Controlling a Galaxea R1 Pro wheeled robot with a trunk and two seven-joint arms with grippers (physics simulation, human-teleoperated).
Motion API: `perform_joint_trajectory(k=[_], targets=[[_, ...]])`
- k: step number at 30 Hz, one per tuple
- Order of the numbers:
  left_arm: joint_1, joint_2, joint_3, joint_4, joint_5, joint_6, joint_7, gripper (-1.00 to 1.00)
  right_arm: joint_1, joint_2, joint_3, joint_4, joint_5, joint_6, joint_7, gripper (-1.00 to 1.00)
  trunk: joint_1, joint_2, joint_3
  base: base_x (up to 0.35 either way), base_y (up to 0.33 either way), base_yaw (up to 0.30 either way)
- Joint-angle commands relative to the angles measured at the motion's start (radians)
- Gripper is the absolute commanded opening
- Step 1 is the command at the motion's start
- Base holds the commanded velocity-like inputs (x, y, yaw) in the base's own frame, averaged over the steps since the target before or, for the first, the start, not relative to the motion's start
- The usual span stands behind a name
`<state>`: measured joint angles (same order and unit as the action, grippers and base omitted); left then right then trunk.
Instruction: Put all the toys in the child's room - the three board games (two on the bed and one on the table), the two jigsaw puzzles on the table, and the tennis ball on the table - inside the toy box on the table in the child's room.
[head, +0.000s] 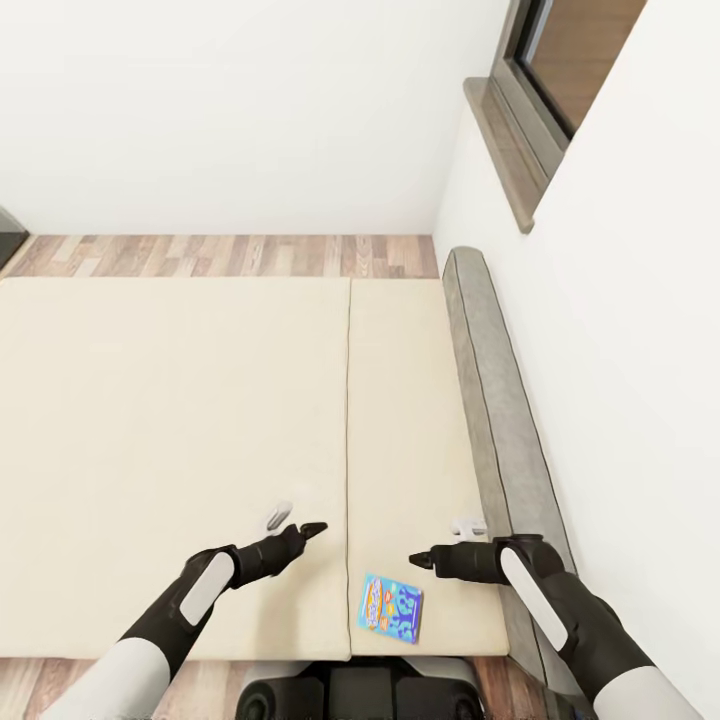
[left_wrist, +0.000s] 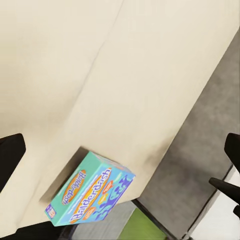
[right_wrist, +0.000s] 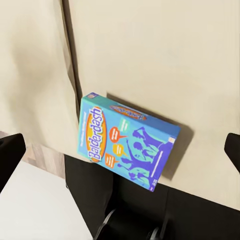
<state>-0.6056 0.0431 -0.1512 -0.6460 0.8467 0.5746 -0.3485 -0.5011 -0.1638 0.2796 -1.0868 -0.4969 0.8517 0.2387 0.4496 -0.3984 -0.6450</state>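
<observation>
The Balderdash board game (head: 390, 607) sits flat at the very near edge of the bed (head: 180, 420), right above the robot's base, so a clumsy nudge from the left tool (head: 296, 526) or the right tool (head: 440, 543) could probably knock it off onto the floor. Both tools hover over the mattress with fingers apart, holding nothing. The second bed game isn't anywhere visible, and the box's small print is unreadable
</observation>
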Motion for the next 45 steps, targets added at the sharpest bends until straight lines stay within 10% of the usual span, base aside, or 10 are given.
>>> perform_joint_trajectory(k=[1,45], targets=[[-0.003,0.000,-0.007,0.005,0.004,-0.003,-0.001,1.00,-0.001,0.000,0.001,-0.001,0.006,0.003,0.006,1.00,0.000,-0.002,-0.003,0.000,0.000,0.000],[-0.013,-0.010,-0.030,0.041,0.007,-0.037,-0.013,1.00,0.001,-0.005,0.000,-0.031,-0.001,0.037,0.014,1.00,0.000,-0.002,-0.073,0.000,0.000,0.000]])
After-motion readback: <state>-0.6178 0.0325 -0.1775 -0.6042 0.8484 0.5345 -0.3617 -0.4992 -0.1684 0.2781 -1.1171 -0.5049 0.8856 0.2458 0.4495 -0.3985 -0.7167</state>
